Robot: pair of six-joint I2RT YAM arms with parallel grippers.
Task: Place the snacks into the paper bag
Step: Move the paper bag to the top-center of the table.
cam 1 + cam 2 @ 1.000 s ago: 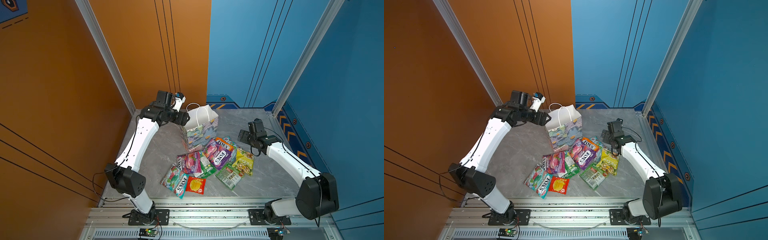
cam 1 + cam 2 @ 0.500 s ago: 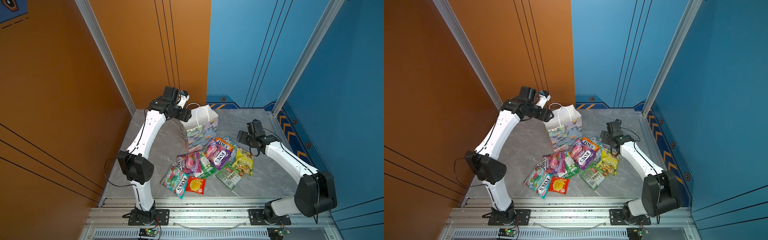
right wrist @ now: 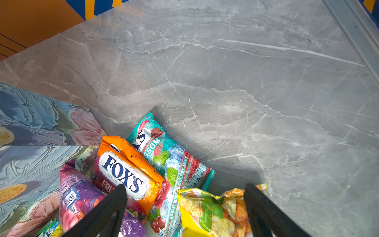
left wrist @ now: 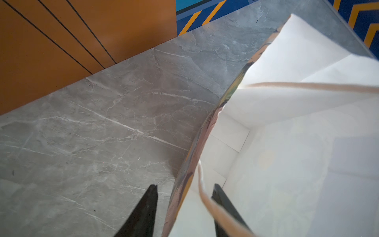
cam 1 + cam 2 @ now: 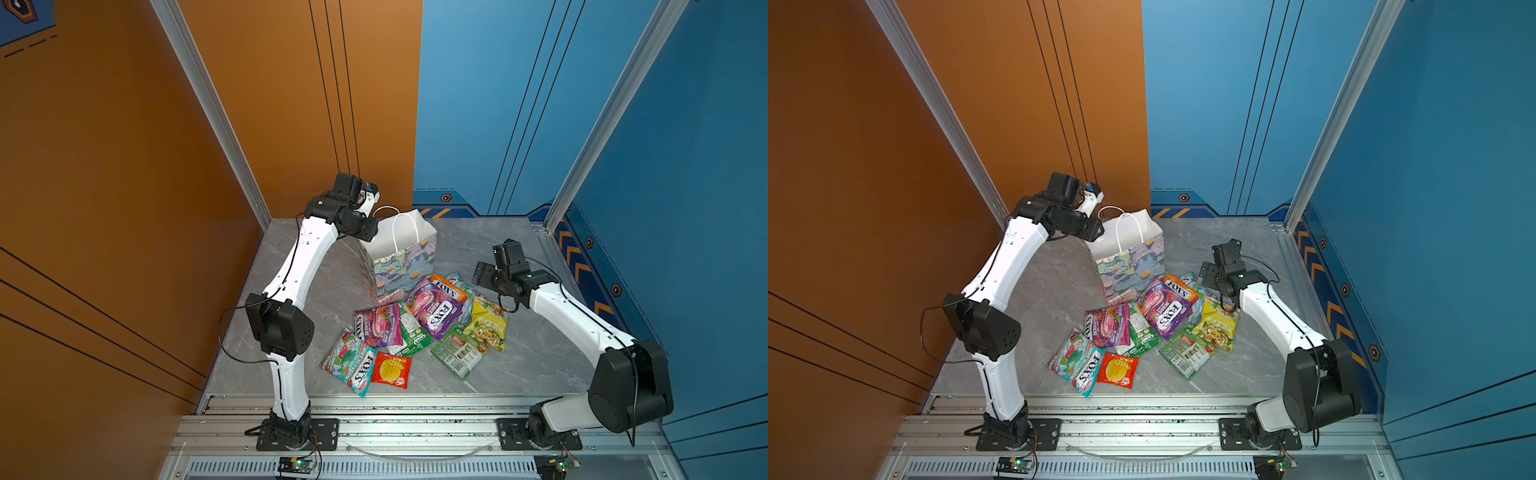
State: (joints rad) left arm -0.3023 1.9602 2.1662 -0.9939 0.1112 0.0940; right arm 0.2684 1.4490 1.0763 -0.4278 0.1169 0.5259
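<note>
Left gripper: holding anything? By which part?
Nothing clamped yet. The left gripper straddles the rim of the paper bag, beside a cord handle, jaws apart. The right gripper is open and empty.

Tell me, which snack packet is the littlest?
The red-and-yellow sachet, beside the front teal packet; every other packet is clearly bigger.

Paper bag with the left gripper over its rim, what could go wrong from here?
1. The left gripper straddles the paper bag wall with the cord beside its inner finger; closing may snag the cord or crumple the rim.
2. The right gripper hangs open over overlapping snacks; it may lift two at once.
</note>
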